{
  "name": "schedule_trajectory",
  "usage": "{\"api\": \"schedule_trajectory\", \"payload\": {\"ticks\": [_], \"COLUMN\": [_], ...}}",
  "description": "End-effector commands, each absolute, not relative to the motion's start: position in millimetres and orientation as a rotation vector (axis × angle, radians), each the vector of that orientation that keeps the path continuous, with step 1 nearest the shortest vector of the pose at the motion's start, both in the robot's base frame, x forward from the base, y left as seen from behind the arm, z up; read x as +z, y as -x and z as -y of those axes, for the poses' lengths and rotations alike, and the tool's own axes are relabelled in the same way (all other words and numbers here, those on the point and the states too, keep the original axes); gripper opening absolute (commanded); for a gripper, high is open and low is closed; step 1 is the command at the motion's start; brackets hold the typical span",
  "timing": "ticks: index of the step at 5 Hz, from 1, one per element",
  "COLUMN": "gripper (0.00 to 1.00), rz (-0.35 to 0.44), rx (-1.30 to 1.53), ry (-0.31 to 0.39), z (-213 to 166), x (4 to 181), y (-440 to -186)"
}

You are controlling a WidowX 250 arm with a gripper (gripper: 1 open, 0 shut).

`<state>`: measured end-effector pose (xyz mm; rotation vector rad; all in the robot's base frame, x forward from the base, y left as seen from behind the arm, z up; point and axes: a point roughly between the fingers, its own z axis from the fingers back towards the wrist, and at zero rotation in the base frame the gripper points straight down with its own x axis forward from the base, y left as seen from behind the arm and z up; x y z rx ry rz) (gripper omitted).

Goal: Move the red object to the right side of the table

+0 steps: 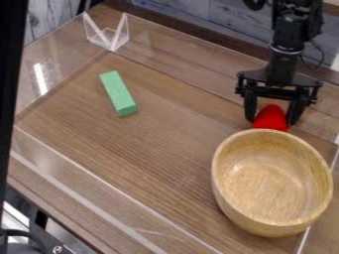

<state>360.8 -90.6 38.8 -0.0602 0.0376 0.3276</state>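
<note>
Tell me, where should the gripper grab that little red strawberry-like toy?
Probably across its rounded middle, coming straight down from above. The small rounded red toy sits on the table just behind the wooden bowl, so from above seems clearest; the open gripper already straddles it.

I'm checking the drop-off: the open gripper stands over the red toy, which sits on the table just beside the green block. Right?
Not quite. The camera view shows the red toy beside the wooden bowl; the green block lies far across the table. The gripper is open over the toy.
</note>
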Motion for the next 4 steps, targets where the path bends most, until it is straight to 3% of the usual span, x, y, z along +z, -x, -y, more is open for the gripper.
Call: {"api": "schedule_trajectory", "payload": {"ticks": [1, 4], "gripper": [1.0, 1.0], "rz": [0.018, 0.048], "rx": [0.307, 0.295], "ry": [0.072, 0.067], "z": [97.6, 104.4], "x": [55.5, 56.8], "y": [-364.2, -364.0]}}
